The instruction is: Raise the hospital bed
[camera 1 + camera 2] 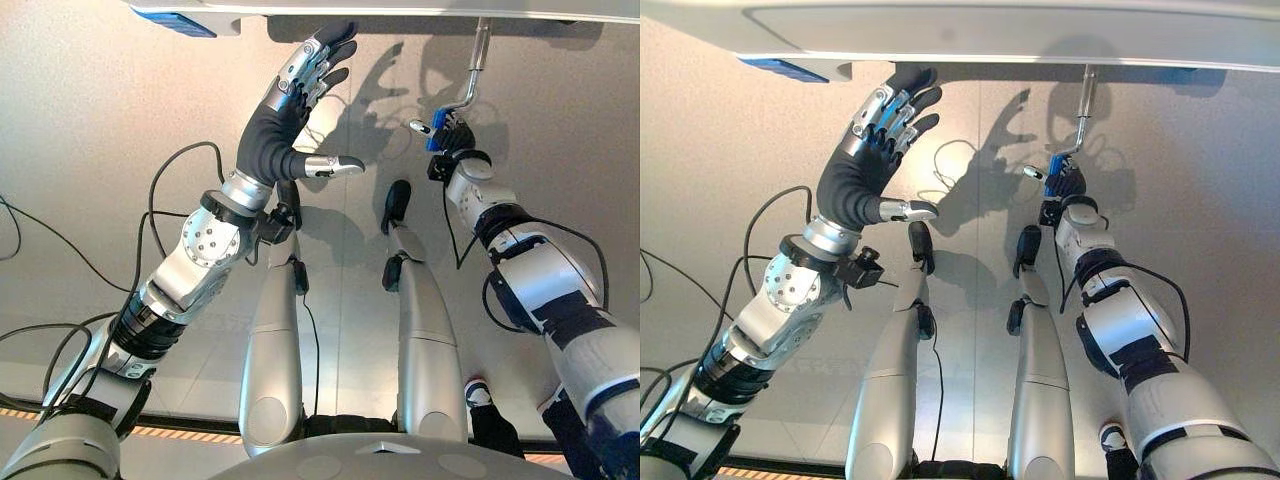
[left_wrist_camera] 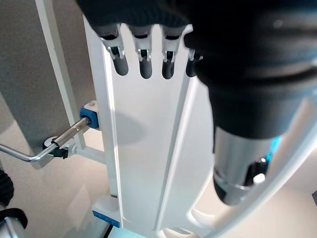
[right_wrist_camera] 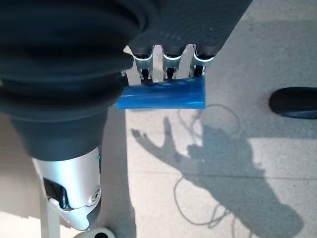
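Right hand [image 1: 452, 137] was open at the blue cylindrical plastic grip [image 3: 163, 95] of the bent silver metal crank [image 1: 474, 68]. In the right wrist view the fingers [image 3: 166, 62] extended behind the grip, the thumb [image 3: 74, 198] standing apart below. My reading: the grip was to be held across the palm so the handle could spin inside the fist while the arm swept the crank round.

Outward from that hand, the crank rod rose from the grip, bent, and ran up to the underside of the white hospital bed's end panel [image 1: 970, 30], which spanned the top of the head views. The rod entered a blue fitting [image 2: 90, 116] on the white frame, seen in the left wrist view.

Left hand [image 1: 290, 95] was released, fingers straight and spread, thumb out to the side, raised near the lower edge of the bed end, well to the left of the crank. The left wrist view showed its fingertips [image 2: 146, 67] just over the white panel; contact could not be confirmed. Judgement: it was placed there to brace or to keep clear of the crank's swing.

Pale grey floor [image 1: 90, 150] lay below. A person's shoe [image 1: 478, 392] showed by the right arm.

Judgement: crank not yet grasped, hand about to close on the grip; bed height itself not readable.
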You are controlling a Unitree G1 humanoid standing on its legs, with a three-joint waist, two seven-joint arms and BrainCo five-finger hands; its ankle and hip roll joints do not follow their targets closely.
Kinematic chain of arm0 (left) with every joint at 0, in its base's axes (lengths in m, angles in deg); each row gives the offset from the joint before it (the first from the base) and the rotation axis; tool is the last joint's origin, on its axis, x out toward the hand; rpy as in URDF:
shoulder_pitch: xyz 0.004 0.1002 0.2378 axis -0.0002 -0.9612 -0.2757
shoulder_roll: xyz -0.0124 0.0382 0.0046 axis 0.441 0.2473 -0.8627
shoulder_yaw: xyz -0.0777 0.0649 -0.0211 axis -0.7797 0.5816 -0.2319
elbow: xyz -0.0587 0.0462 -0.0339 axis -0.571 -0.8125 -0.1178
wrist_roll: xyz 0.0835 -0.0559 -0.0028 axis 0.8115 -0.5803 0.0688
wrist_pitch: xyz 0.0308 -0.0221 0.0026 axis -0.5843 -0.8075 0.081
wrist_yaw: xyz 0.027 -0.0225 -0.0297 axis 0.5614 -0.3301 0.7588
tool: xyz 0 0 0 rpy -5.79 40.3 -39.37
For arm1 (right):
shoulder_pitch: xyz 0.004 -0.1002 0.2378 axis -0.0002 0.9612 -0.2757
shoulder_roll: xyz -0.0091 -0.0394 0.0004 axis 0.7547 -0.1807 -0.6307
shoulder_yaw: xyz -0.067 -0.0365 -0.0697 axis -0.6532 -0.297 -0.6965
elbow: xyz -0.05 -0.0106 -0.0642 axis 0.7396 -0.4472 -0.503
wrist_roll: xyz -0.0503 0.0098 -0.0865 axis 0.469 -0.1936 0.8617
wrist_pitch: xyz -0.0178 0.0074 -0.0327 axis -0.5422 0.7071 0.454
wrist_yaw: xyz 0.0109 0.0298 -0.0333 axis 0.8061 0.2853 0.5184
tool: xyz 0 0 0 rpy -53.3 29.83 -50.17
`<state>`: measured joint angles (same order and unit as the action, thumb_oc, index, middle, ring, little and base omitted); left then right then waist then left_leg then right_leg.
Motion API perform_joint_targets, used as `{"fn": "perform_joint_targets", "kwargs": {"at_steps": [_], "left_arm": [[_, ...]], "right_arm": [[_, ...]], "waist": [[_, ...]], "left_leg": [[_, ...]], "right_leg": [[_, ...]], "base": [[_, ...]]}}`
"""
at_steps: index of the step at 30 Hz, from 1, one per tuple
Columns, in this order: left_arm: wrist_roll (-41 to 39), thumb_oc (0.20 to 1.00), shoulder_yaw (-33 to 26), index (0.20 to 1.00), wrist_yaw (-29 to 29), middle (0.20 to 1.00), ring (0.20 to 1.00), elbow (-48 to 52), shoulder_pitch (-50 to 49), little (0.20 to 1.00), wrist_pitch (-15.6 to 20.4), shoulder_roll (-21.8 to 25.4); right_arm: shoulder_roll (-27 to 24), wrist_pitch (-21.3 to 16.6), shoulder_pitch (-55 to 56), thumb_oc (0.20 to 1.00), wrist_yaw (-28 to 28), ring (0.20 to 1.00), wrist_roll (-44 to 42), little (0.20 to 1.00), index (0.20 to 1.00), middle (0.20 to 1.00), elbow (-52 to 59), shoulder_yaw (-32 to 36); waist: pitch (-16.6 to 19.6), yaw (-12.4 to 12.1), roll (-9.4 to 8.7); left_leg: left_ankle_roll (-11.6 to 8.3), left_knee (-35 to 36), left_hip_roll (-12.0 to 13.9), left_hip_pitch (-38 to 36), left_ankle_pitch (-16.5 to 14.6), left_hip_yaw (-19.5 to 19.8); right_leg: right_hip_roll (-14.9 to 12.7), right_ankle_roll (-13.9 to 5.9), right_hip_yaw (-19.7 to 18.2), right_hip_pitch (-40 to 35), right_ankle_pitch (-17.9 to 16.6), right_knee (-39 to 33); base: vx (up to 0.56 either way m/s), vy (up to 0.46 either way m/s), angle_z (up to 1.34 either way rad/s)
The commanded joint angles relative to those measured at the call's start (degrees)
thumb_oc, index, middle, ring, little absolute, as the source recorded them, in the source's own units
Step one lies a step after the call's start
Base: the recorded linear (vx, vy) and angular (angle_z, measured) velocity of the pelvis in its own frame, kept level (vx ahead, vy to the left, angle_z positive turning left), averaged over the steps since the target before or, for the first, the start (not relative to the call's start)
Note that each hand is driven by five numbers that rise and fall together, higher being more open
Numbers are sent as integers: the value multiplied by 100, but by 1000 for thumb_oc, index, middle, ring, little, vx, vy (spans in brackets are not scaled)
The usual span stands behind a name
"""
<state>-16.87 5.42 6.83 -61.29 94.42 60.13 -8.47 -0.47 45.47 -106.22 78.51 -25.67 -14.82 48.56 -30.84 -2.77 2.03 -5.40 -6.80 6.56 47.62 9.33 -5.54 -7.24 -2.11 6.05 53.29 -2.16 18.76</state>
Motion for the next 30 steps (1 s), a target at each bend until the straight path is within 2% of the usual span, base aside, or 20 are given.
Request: {"fn": "perform_joint_targets", "kwargs": {"at_steps": [1, 8, 9, 10, 11, 12, 13, 14, 15, 30], "left_arm": [[-66, 1000, 42, 1000, -141, 1000, 1000, 985, -86, 1000, 434, -65], [-66, 1000, 11, 1000, -188, 1000, 1000, 1024, -135, 1000, 437, -47], [-68, 1000, 8, 1000, -182, 1000, 1000, 1028, -135, 1000, 439, -49], [-64, 1000, 9, 1000, -174, 1000, 1000, 1025, -136, 1000, 440, -48], [-64, 1000, 6, 1000, -175, 1000, 1000, 1027, -138, 1000, 444, -53], [-64, 1000, 2, 1000, -175, 1000, 1000, 1034, -135, 1000, 448, -55], [-62, 1000, 4, 1000, -169, 1000, 1000, 1039, -135, 1000, 449, -54], [-61, 1000, 6, 1000, -166, 1000, 1000, 1039, -134, 1000, 445, -52], [-60, 1000, 12, 1000, -170, 1000, 1000, 1034, -133, 1000, 439, -44], [-109, 1000, 0, 1000, -229, 1000, 1000, 1026, -174, 1000, 426, -52]], "right_arm": [[-179, -4, -155, 1000, 88, 1000, -112, 1000, 1000, 1000, -8, -194], [-190, -57, -148, 1000, 198, 1000, -214, 1000, 1000, 1000, 164, -251], [-186, -62, -142, 909, 206, 909, -213, 909, 909, 909, 174, -256], [-181, -67, -144, 589, 201, 589, -214, 589, 589, 589, 180, -263], [-170, -76, -140, 470, 198, 470, -232, 470, 470, 470, 192, -265], [-164, -78, -145, 467, 211, 467, -239, 467, 467, 467, 200, -273], [-165, -74, -143, 404, 218, 404, -242, 404, 404, 404, 195, -279], [-166, -67, -148, 329, 226, 329, -241, 329, 329, 329, 191, -285], [-159, -67, -147, 200, 235, 200, -248, 200, 200, 200, 193, -286], [6, -201, 51, 200, 286, 200, -647, 200, 200, 200, 531, -221]], "waist": [[105, -14, 360], [105, -30, 382], [105, -29, 382], [105, -27, 385], [105, -32, 388], [105, -37, 391], [105, -39, 393], [105, -41, 395], [105, -40, 398], [105, 9, 362]], "left_leg": [[60, -355, -153, -24, -489, 26], [71, -388, -152, 17, -494, 43], [72, -396, -156, 26, -498, 48], [73, -400, -157, 37, -498, 49], [73, -411, -157, 48, -498, 51], [73, -404, -160, 42, -496, 47], [77, -415, -161, 49, -503, 43], [78, -421, -158, 54, -506, 46], [76, -428, -156, 60, -508, 49], [74, -452, -158, 71, -517, 43]], "right_leg": [[-18, -531, 92, -322, -358, -583], [-29, -530, 106, -273, -344, -527], [-28, -529, 100, -274, -343, -529], [-30, -528, 97, -267, -342, -530], [-32, -531, 98, -262, -339, -523], [-29, -529, 98, -262, -335, -518], [-31, -529, 99, -253, -335, -506], [-35, -527, 99, -246, -335, -499], [-34, -526, 97, -240, -338, -498], [-14, -512, 58, -210, -332, -474]], "base": [[0, 0, 0], [0, 0, 0], [0, 0, 0], [0, 0, 0], [0, 0, 0], [0, 0, 0], [0, 0, 0], [0, 0, 0], [0, 0, 0], [0, 0, 0]]}}
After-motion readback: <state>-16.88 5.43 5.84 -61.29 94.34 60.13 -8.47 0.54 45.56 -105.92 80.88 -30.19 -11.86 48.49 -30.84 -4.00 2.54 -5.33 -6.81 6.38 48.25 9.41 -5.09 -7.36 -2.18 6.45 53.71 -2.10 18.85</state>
